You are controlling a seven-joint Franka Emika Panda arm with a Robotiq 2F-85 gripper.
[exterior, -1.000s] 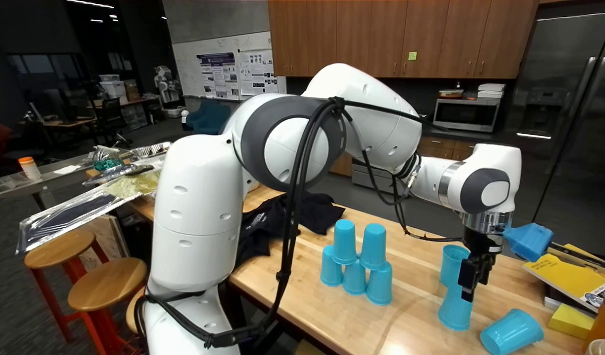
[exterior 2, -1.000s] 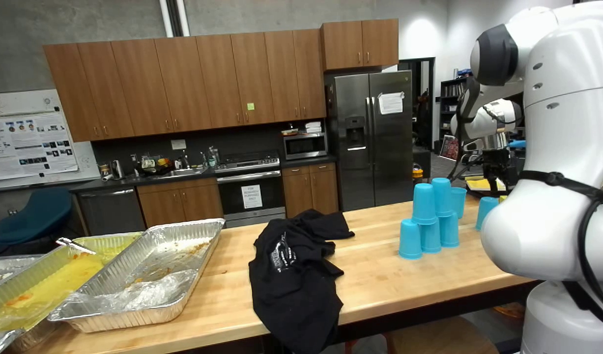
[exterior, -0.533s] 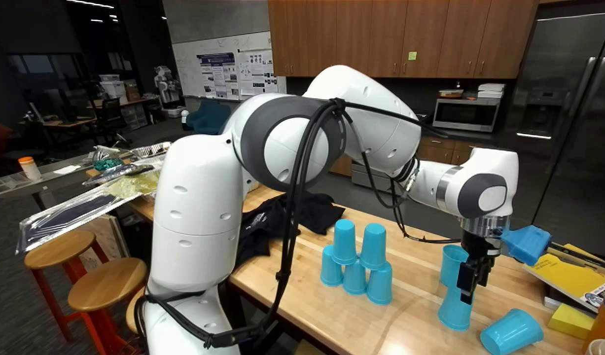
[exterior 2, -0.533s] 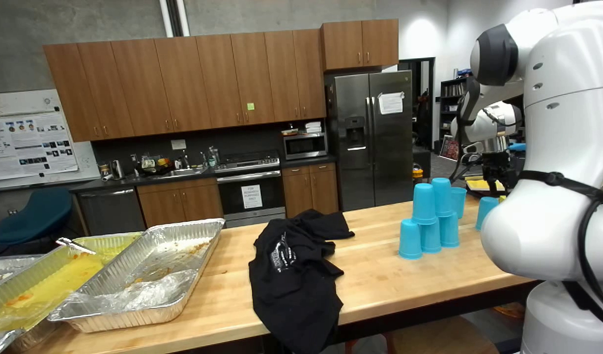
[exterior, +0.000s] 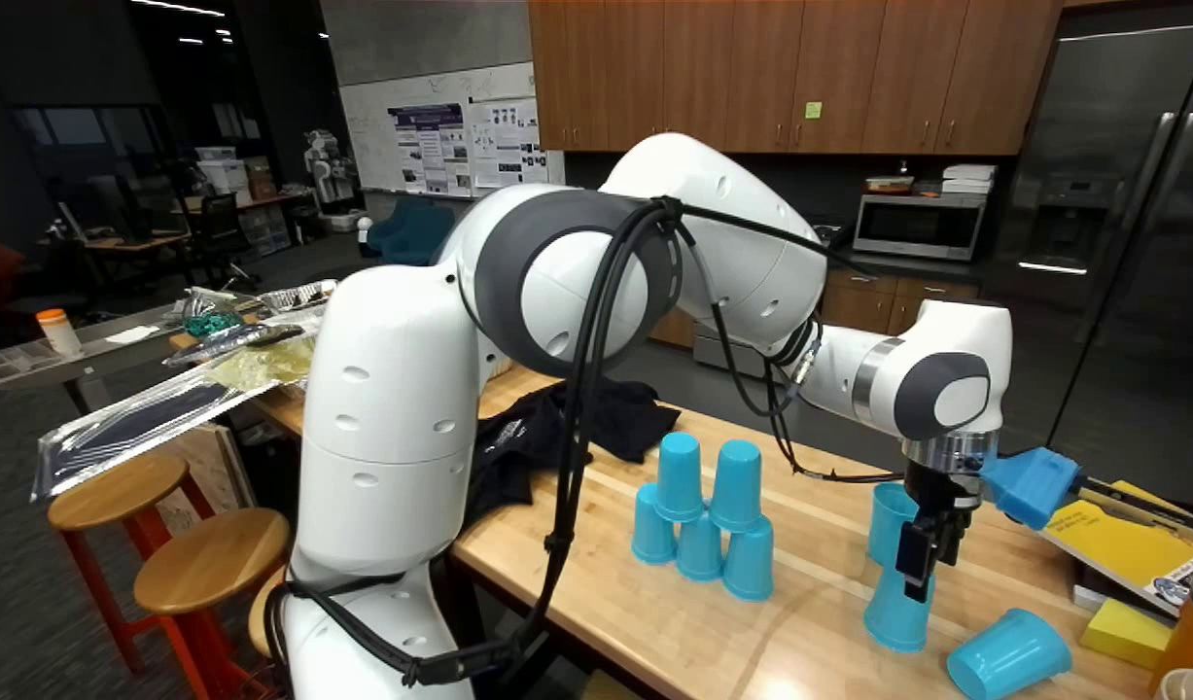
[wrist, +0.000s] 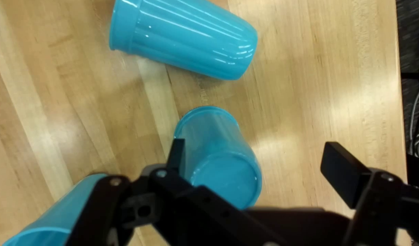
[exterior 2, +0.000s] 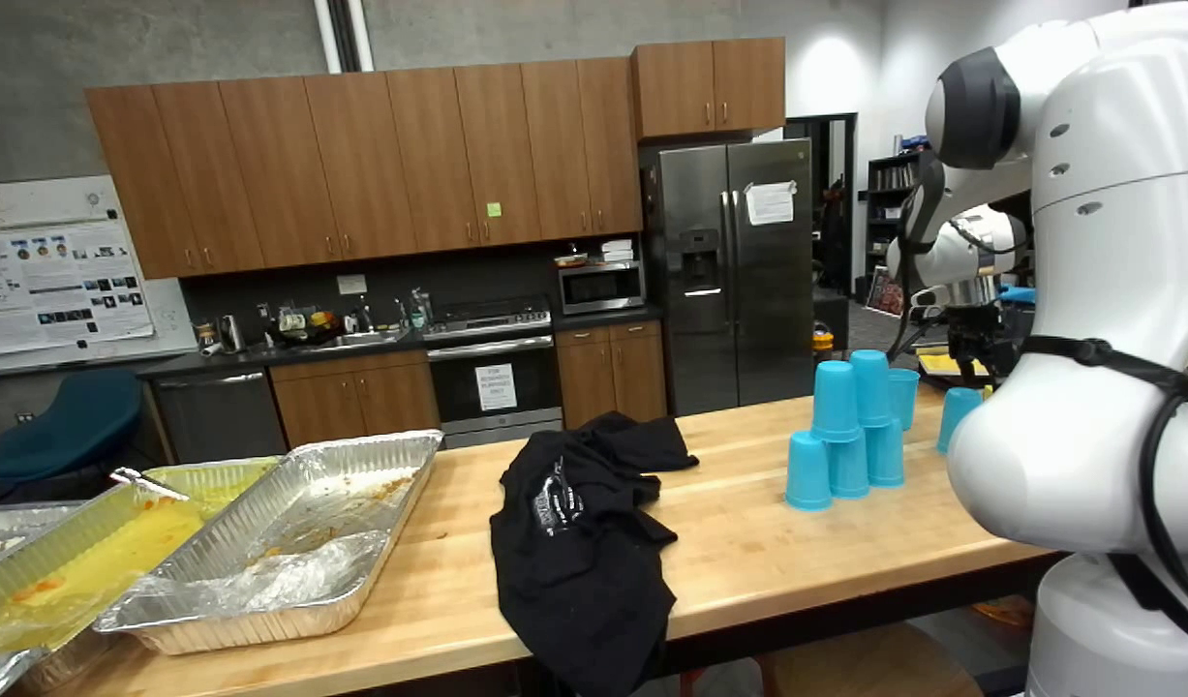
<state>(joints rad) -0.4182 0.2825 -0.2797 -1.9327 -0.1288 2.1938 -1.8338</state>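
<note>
My gripper [wrist: 260, 164] is open and empty, its fingers wide apart. An upside-down blue cup [wrist: 226, 174] stands between them, close to one finger [wrist: 177, 155]; I cannot tell if they touch. The other finger [wrist: 342, 174] is well apart from it. In an exterior view the gripper [exterior: 925, 569] is low over this cup [exterior: 897, 619] and partly covers it. A blue cup lies on its side [exterior: 1009, 653] close by, also in the wrist view [wrist: 185, 37]. A blue cup stands mouth up [exterior: 888, 520] behind the gripper, partly hidden; its rim shows in the wrist view [wrist: 42, 235].
Upside-down blue cups are stacked in two rows, two [exterior: 737, 486] on three [exterior: 700, 549], on the wooden table [exterior: 577, 544]. A black cloth [exterior 2: 589, 552] and foil trays [exterior 2: 361, 542] lie further along. Yellow books [exterior: 1126, 549] and a yellow block [exterior: 1126, 632] are beyond the gripper.
My gripper has moved slightly left and a little down in an exterior view, over the upside-down cup. The cups have not moved.
</note>
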